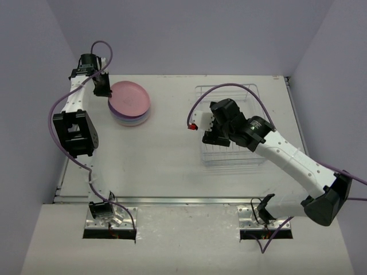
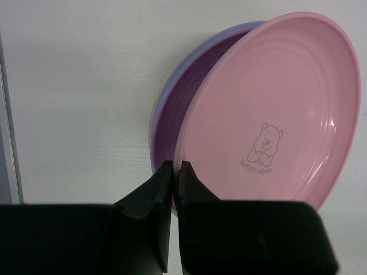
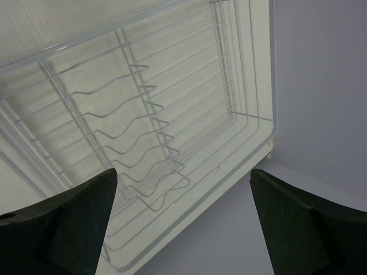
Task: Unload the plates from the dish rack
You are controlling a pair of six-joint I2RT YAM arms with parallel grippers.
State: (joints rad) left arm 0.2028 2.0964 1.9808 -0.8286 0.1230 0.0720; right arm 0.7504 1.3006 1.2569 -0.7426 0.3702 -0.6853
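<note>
- Table (image 1: 172, 166): one pale work surface, and both of the task's things rest on it.
- Dish rack (image 1: 232, 162): one rectangular basket of thin silver wire with low sides, on the right half of the table. Its longer side appears to run from the near edge toward the far edge. In the right wrist view the dish rack (image 3: 143, 132) shows a single row of zigzag dividers along its floor.
- Plates (image 1: 130, 103): one stack of small round shiny discs, lying flat and face up on the far left of the table, well apart from the rack. We tell three colours by their rims: a pink plate (image 2: 275, 109) on top, printed with a small bear and lettering, a lilac plate (image 2: 189, 86) under it, and a cream edge lower still. We cannot count the whole stack.
- Right gripper (image 1: 215, 129): one pincer, over the rack. In its wrist view the right gripper (image 3: 180, 177) has its fingers spread wide apart, gripping nothing.
- Left gripper (image 1: 102, 86): one pincer, at the stack's far-left rim. In its wrist view the left gripper (image 2: 174, 169) has its fingers pressed together.
</note>
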